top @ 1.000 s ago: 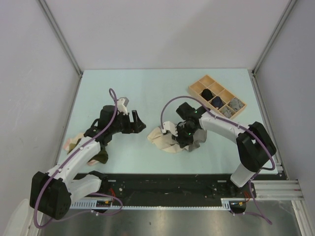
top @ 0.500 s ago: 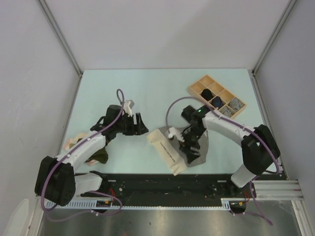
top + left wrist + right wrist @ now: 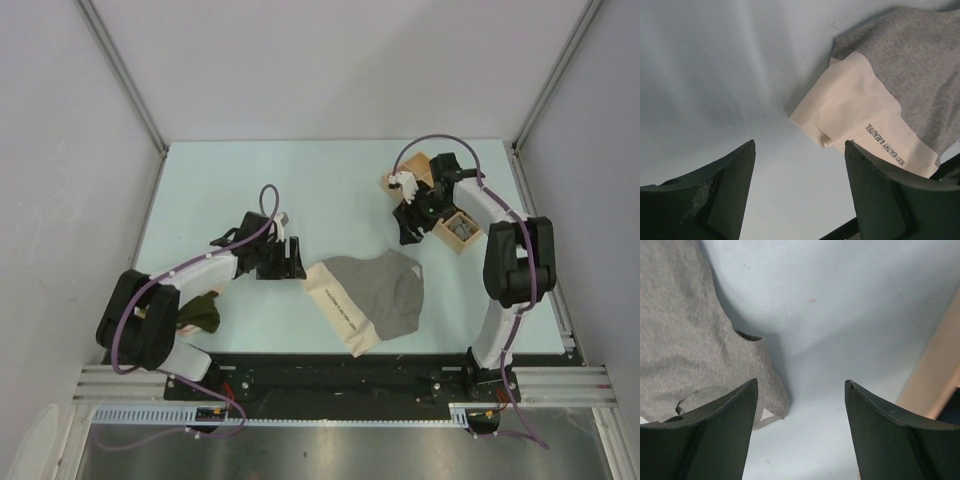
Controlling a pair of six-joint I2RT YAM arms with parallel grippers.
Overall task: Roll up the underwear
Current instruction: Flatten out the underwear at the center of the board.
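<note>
A grey underwear (image 3: 385, 290) with a pale beige waistband (image 3: 338, 312) lies spread flat on the table in front of the arms. My left gripper (image 3: 293, 263) is open just left of the waistband's far corner, touching nothing. In the left wrist view the printed waistband (image 3: 865, 115) and the grey cloth (image 3: 920, 70) lie ahead and to the right of the open gripper (image 3: 799, 145). My right gripper (image 3: 410, 226) hangs open and empty beside the wooden tray. Its view shows the grey underwear's edge (image 3: 695, 340) to the left of the gripper (image 3: 801, 384).
The light wooden tray (image 3: 416, 164) with compartments stands at the back right, partly under the right arm; its edge (image 3: 940, 375) shows in the right wrist view. A dark olive garment (image 3: 203, 312) lies at the near left beside the left arm.
The right gripper opened and let go of the grey underwear, which now lies spread flat, then swung back right to the tray. The left gripper moved down beside the waistband.
</note>
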